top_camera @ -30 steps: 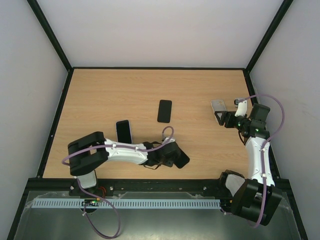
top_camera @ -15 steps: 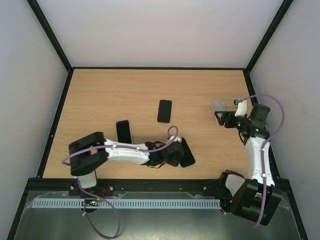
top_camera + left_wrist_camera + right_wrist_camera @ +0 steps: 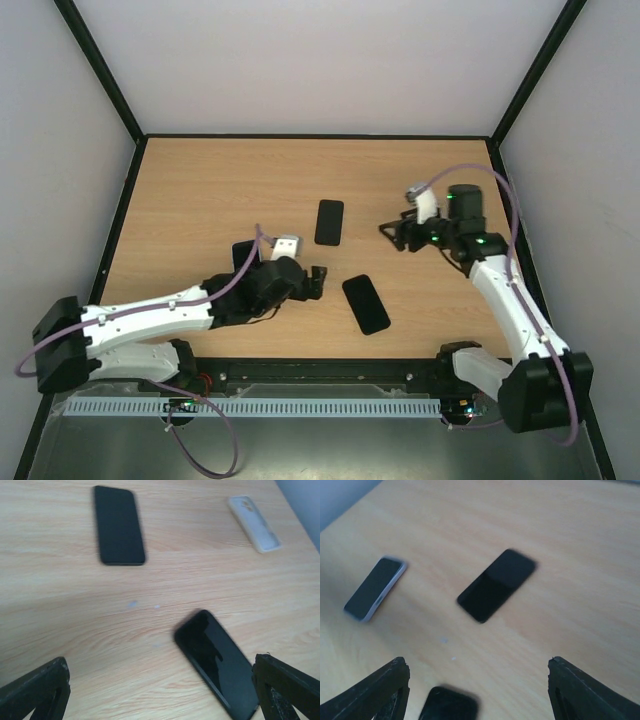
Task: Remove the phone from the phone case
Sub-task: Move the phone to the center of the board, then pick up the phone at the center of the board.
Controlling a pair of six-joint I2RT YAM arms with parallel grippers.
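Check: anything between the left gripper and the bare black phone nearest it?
Nothing visible. The left gripper is open; the phone lies flat just ahead of it, only bare table between. The other black phone sits farther off, out of line.

Two bare black phones (image 3: 329, 222) (image 3: 366, 303), one pale-rimmed phone (image 3: 375, 587) — and one pale phone case (image 3: 252, 522).

The phone (image 3: 366, 303), a glossy black slab with rounded corners, lies flat and askew near the table's (image 3: 200, 180) front edge, out of its shell. The phone case (image 3: 252, 522), pale lavender-white with a lens cut-out, lies flat near the table's right edge, well apart from the phone.
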